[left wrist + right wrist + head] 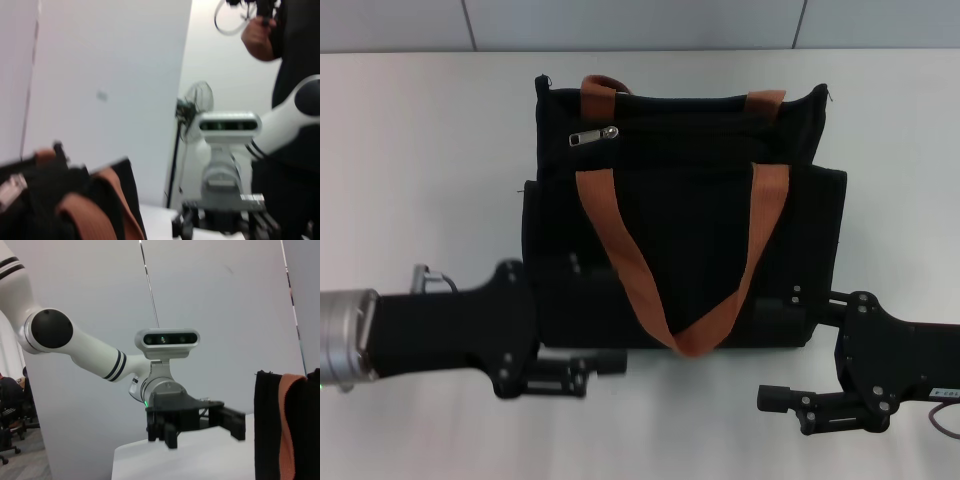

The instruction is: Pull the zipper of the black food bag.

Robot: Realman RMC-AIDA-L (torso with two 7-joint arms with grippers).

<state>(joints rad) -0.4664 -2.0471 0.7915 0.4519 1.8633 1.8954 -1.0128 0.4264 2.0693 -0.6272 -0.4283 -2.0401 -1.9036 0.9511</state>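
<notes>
The black food bag (pixel 680 230) stands upright in the middle of the white table, its orange-brown strap handles (pixel 630 280) draped over its front. The zipper (pixel 593 135), a small silver pull tab, sits at the left end of the zip line near the bag's top edge. My left gripper (pixel 595 372) is open and empty near the bag's bottom left corner, far from the zipper. It also shows in the right wrist view (pixel 200 432) with jaws apart. My right gripper (pixel 782 408) is open and empty below the bag's bottom right corner. The bag's edge shows in both wrist views (pixel 30 210) (pixel 265 430).
The white table (pixel 420 150) stretches to both sides of the bag and behind it. A person (pixel 285 75) stands beyond the right arm in the left wrist view, next to a fan (pixel 192 105).
</notes>
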